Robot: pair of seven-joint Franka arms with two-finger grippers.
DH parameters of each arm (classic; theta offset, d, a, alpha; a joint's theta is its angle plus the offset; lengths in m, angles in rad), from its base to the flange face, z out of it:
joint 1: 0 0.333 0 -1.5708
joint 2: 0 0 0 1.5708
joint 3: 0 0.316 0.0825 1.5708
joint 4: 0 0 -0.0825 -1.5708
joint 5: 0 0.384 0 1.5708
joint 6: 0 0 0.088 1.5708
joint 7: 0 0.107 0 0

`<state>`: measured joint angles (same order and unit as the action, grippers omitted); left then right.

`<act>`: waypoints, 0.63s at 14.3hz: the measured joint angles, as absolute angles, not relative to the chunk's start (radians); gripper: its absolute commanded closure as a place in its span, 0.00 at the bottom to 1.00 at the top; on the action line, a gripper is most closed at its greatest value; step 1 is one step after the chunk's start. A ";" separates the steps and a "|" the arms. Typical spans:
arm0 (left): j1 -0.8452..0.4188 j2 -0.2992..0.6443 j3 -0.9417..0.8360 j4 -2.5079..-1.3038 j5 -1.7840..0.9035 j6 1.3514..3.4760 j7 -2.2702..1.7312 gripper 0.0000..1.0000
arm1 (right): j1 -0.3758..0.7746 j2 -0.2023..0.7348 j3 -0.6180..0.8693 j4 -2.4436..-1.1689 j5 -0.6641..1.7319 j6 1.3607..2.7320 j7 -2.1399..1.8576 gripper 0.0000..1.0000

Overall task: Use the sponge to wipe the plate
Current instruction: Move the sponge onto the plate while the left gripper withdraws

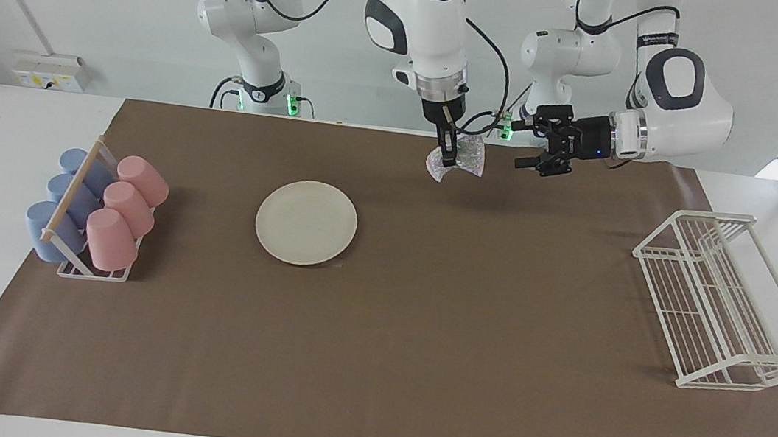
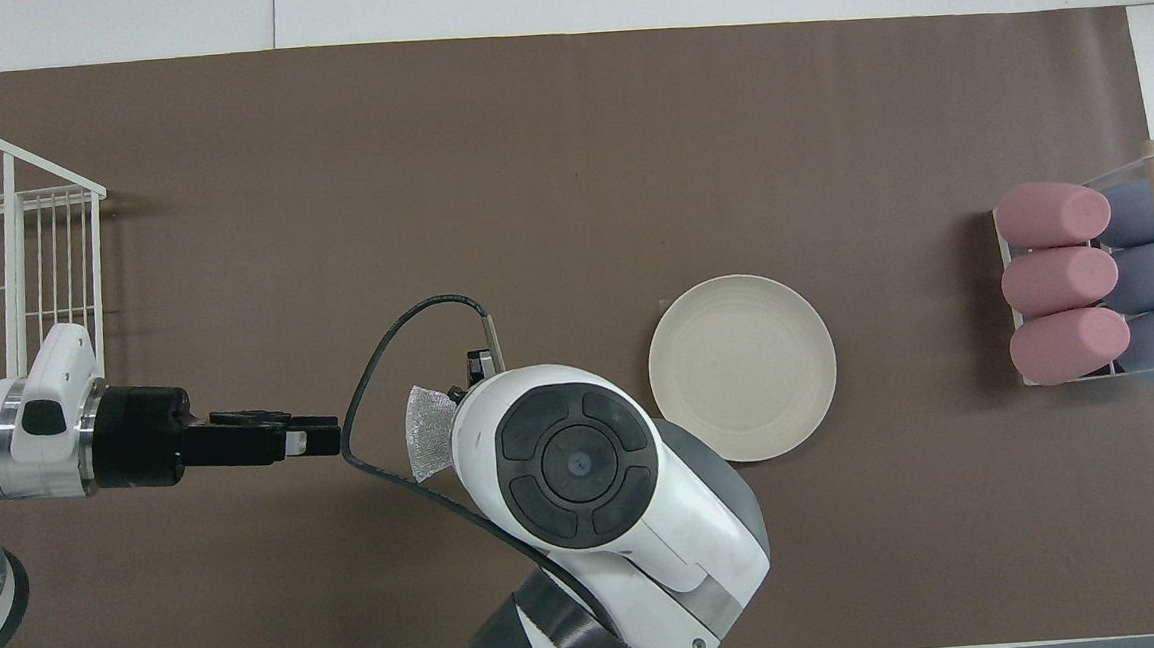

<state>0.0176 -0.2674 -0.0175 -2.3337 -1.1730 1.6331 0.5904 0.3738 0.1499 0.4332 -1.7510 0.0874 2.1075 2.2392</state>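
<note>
Cream plate (image 1: 306,222), silvery sponge (image 1: 457,160), brown mat (image 1: 420,326)
</note>
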 measured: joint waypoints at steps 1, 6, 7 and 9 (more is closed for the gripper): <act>0.026 -0.268 -0.016 -2.331 -1.146 1.633 0.590 0.00 | 0.372 0.148 0.433 -1.752 0.087 2.105 2.206 1.00; 0.076 -0.272 -0.015 -2.299 -0.976 1.630 0.587 0.00 | 0.251 0.067 0.430 -1.870 0.087 1.995 1.833 1.00; 0.077 -0.272 -0.015 -2.293 -0.935 1.630 0.587 0.00 | 0.194 0.045 0.429 -1.927 0.087 1.997 1.730 1.00; 0.083 -0.272 -0.015 -2.282 -0.862 1.630 0.585 0.00 | 0.093 0.005 0.425 -2.055 0.088 2.024 1.547 1.00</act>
<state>0.0829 -0.2724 -0.0153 -2.2821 -0.8616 1.6299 0.5852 0.0926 0.0054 0.4248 -2.0546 0.0881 2.0236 1.5474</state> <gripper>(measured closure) 0.000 0.868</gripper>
